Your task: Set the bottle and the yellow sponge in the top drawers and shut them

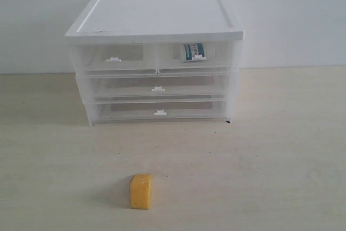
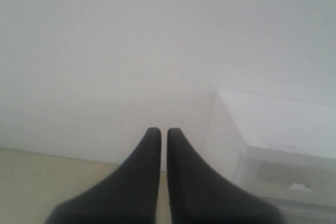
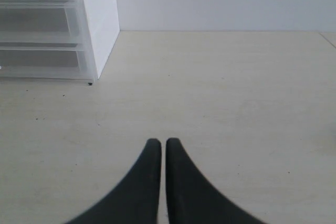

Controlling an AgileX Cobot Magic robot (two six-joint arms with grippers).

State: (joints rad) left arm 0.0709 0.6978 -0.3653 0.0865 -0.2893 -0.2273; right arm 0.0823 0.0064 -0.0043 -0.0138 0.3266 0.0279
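The bottle [image 1: 193, 52] lies inside the right top drawer [image 1: 221, 58], its teal-and-white label showing through the clear front. That drawer and the left top drawer [image 1: 116, 58] both sit pushed in. On the table in front of the cabinet stands the yellow sponge [image 1: 141, 191], alone. Neither arm shows in the exterior view. My left gripper [image 2: 164, 131] is shut and empty, facing the wall beside the cabinet [image 2: 273, 129]. My right gripper [image 3: 162, 141] is shut and empty above the bare table, with the cabinet [image 3: 97, 19] off to one side.
The white-topped cabinet [image 1: 157, 17] stands at the back against a white wall, with two full-width drawers [image 1: 159, 88] under the top pair, both pushed in. A pale wooden table [image 1: 259, 166] stretches in front.
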